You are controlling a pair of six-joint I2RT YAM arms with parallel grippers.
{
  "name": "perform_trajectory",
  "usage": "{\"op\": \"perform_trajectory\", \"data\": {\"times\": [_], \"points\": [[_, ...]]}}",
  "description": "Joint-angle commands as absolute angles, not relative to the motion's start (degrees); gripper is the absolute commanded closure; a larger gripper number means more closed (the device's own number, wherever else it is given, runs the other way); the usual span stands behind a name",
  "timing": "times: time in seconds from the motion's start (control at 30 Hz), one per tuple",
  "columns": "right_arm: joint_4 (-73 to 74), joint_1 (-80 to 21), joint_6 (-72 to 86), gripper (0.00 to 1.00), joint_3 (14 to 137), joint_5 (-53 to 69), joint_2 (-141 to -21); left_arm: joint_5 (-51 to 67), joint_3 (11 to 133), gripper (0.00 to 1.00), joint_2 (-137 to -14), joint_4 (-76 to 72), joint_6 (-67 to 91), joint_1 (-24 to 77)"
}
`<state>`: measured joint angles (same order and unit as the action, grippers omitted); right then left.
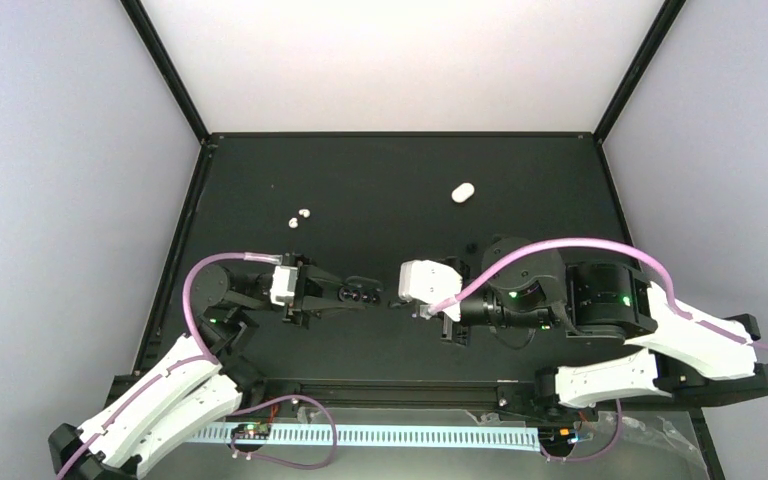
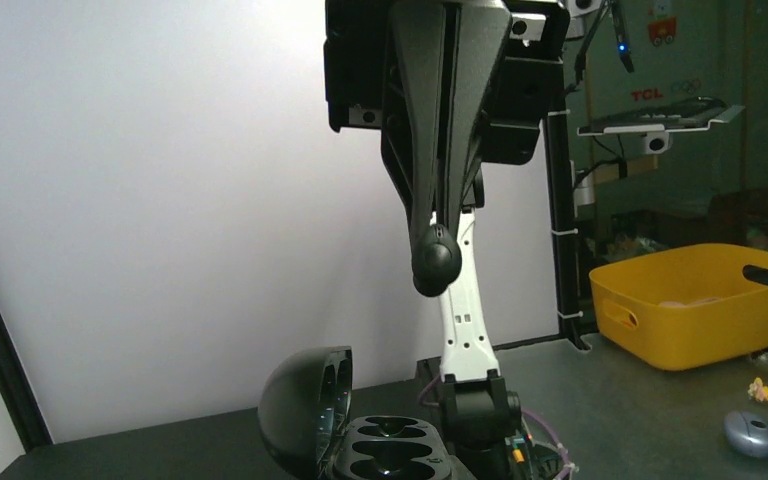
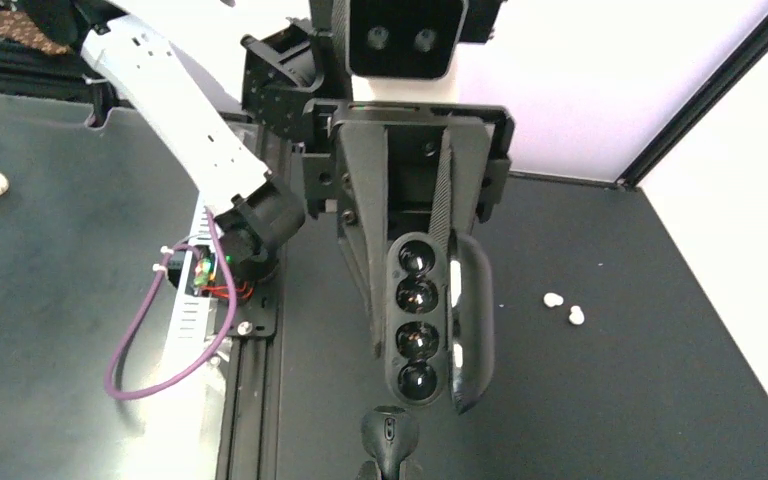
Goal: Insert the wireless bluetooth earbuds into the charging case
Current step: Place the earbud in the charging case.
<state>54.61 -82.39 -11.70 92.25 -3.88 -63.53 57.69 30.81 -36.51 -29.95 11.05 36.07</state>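
1. Two white earbuds [image 1: 299, 217] lie near the left edge of the worktop [image 1: 550, 165].
2. The left gripper [image 1: 352, 293] grips the open black charging case [image 3: 418, 322], nearer the front edge.
3. The right gripper [image 2: 436, 250] holds a black earbud.

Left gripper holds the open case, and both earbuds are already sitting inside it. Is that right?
Not quite. The left gripper does hold the open case, but the earbuds are not inside it. The right wrist view shows its wells empty and a black earbud held in the right gripper, apart from the case.
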Motion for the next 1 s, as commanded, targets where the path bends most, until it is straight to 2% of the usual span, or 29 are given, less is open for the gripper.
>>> {"op": "perform_trajectory", "data": {"times": [0.0,0.97], "points": [[52.56,-82.78,-12.08,0.99,93.93,-6.51,-64.64,58.28,31.28,0.98,-37.15,-30.89,10.62,36.38],[53.04,-82.79,-12.80,0.99,95.39,-9.82,-71.41,57.92,30.94,0.98,-35.70,-29.17,9.66,36.42]]}}
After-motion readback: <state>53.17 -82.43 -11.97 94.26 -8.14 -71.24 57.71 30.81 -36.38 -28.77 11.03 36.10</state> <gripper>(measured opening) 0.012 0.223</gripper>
